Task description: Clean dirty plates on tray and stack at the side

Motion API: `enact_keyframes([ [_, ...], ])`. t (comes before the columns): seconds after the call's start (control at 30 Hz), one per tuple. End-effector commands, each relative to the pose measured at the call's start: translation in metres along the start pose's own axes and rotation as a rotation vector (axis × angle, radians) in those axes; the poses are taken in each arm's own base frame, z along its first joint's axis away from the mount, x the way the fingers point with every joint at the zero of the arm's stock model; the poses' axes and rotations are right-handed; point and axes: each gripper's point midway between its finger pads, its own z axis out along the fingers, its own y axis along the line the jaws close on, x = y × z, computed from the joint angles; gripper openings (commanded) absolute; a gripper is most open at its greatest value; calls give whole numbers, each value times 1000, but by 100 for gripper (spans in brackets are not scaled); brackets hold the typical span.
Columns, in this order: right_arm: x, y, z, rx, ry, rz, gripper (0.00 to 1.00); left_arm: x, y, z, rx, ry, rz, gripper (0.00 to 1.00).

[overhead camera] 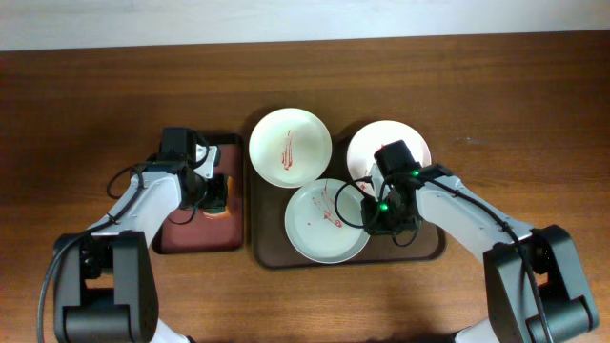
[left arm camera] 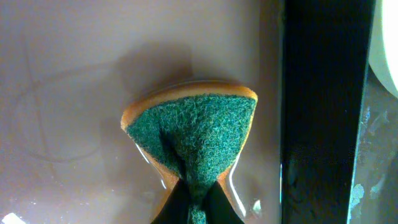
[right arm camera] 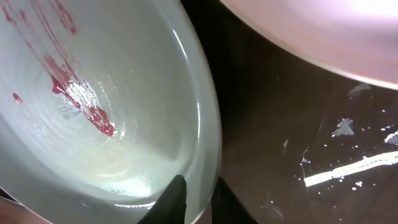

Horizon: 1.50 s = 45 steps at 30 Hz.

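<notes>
Three plates lie on the dark brown tray (overhead camera: 270, 253). A white plate (overhead camera: 290, 146) with red streaks is at the back left. Another white plate (overhead camera: 374, 143) at the back right is partly hidden by my right arm. A pale greenish plate (overhead camera: 319, 224) with red streaks is at the front. My right gripper (overhead camera: 368, 211) is closing on this plate's right rim (right arm camera: 205, 124), one finger inside and one outside (right arm camera: 199, 200). My left gripper (overhead camera: 217, 193) is shut on a green and orange sponge (left arm camera: 196, 134), pinching its near end (left arm camera: 196, 202).
The sponge rests in a smaller reddish-brown tray (overhead camera: 195, 233) with a black rim (left arm camera: 317, 112), left of the big tray. The back right plate's edge (right arm camera: 323, 31) is just beyond my right gripper. The big tray's floor (right arm camera: 292, 137) has white flecks.
</notes>
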Motion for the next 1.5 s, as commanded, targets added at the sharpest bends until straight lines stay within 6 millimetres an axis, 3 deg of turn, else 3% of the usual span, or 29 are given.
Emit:
enact_keyframes([
  [0.0,-1,-3,7,21,14,5,17,-1,-1,1,14,4,-2,3],
  [0.17,-4,-3,13,14,17,4,4,0,-1,1,14,8,-3,0],
  [0.27,-13,4,-5,3,-40,-22,4,-2,-3,-8,13,-11,1,0],
  [0.33,-18,6,-30,37,-79,-31,4,-14,4,-31,-52,-86,12,0],
  [0.43,-2,2,-32,55,-15,-27,4,-32,-2,-68,-57,-213,31,0],
  [0.53,-13,3,-32,52,-58,-42,4,-50,4,-117,-131,-380,5,0],
  [0.83,-24,7,-33,40,-104,-55,4,-78,-7,-191,-130,-659,10,0],
  [0.9,-24,7,-33,40,-105,-55,4,-81,-10,-209,-78,-728,-114,0],
  [1.0,-24,7,-33,40,-104,-55,4,-82,-11,-211,-9,-745,-286,0],
  [1.47,-24,7,-33,40,-104,-55,4,-82,-17,-211,27,-738,-270,0],
])
